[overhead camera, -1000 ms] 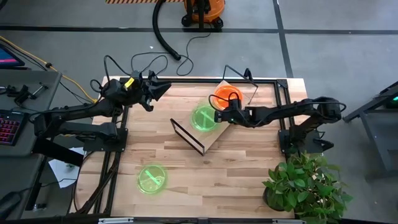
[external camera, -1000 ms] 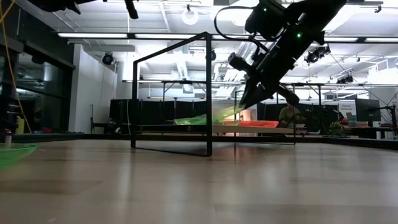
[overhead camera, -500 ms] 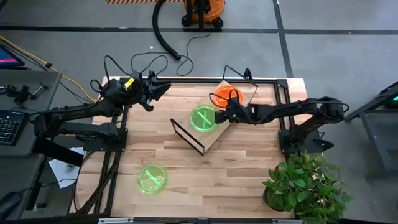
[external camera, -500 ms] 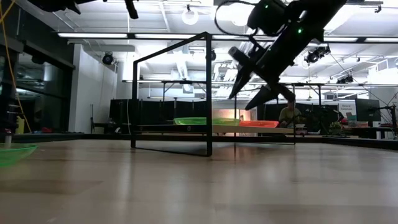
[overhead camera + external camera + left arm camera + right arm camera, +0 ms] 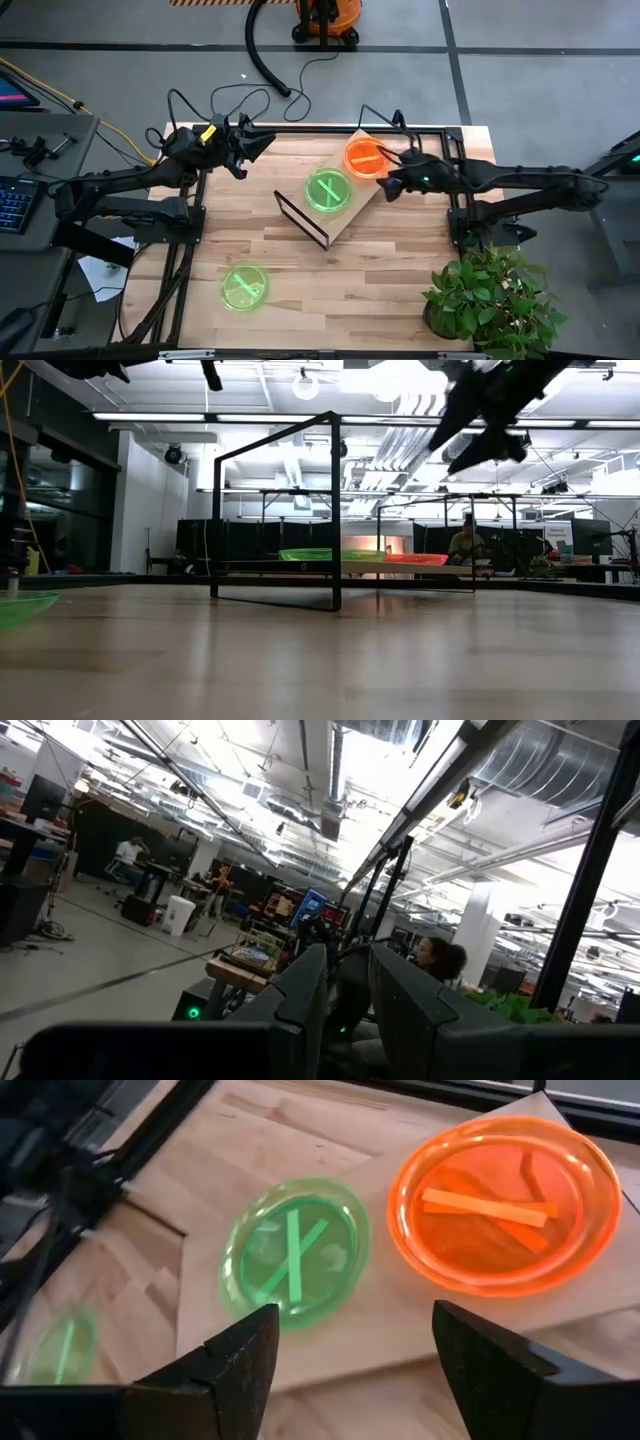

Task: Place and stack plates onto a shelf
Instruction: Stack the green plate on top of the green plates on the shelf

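A light-wood shelf [image 5: 347,218] on a black wire frame [image 5: 335,510] stands slantwise at the table's middle. A green plate [image 5: 328,190] and an orange plate [image 5: 366,157] lie flat on its board, side by side. A second green plate [image 5: 243,287] rests on the tabletop near the front left. My right gripper [image 5: 384,178] hovers open above the shelf's right end, beside the orange plate, and holds nothing; its wrist view shows both plates [image 5: 295,1252] [image 5: 505,1205] beyond its spread fingers. My left gripper [image 5: 266,143] hangs raised over the far left, its fingers a narrow gap apart.
A potted plant [image 5: 490,300] stands at the table's near right corner. Black frame rails [image 5: 455,170] run along the far and right edges. Bare tabletop [image 5: 380,290] stretches between the shelf and the near edge. In the low view a person [image 5: 465,545] sits far behind the table.
My right gripper has opened and let go of the green plate, which was tilted at the shelf and now lies flat on the board. The gripper has then drawn back toward the table's right edge and risen. The orange plate has stayed put.
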